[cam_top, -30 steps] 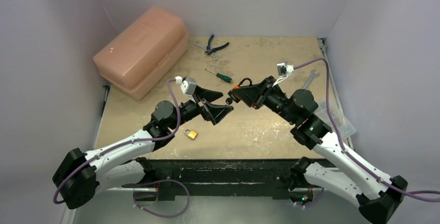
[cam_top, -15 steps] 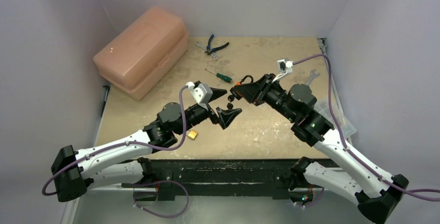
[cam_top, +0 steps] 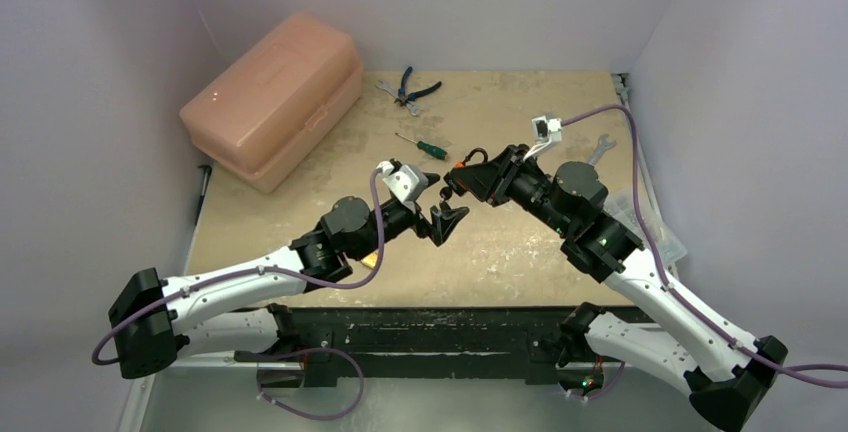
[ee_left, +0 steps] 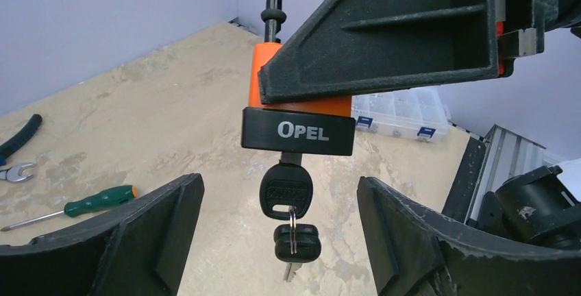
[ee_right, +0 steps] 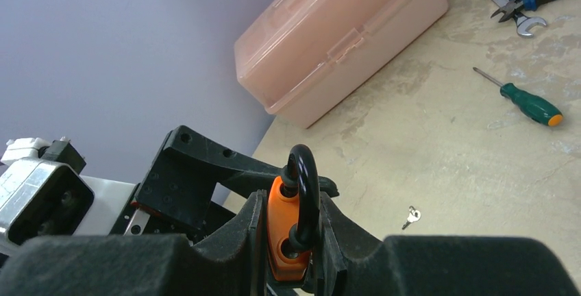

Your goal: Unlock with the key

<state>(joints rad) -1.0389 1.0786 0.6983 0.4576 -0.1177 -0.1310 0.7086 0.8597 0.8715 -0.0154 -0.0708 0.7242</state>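
I've swung the left gripper [ee_left: 277, 208] in, jaws wide astride the key [ee_left: 286, 192] seated under the orange padlock [ee_left: 297, 130], which the right gripper [cam_top: 466, 180] clamps mid-air, so pinch-and-turn looks next.

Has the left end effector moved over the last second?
Yes. The left end effector has shifted rightward, away from the pink plastic toolbox, toward the black key in the orange padlock.

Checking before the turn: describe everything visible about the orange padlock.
The orange padlock has an orange body, a black base band lettered OPEL and a black shackle that looks shut. It hangs upright in the air, clamped by the right gripper. A black-headed key sits in its underside, a second key dangling below.
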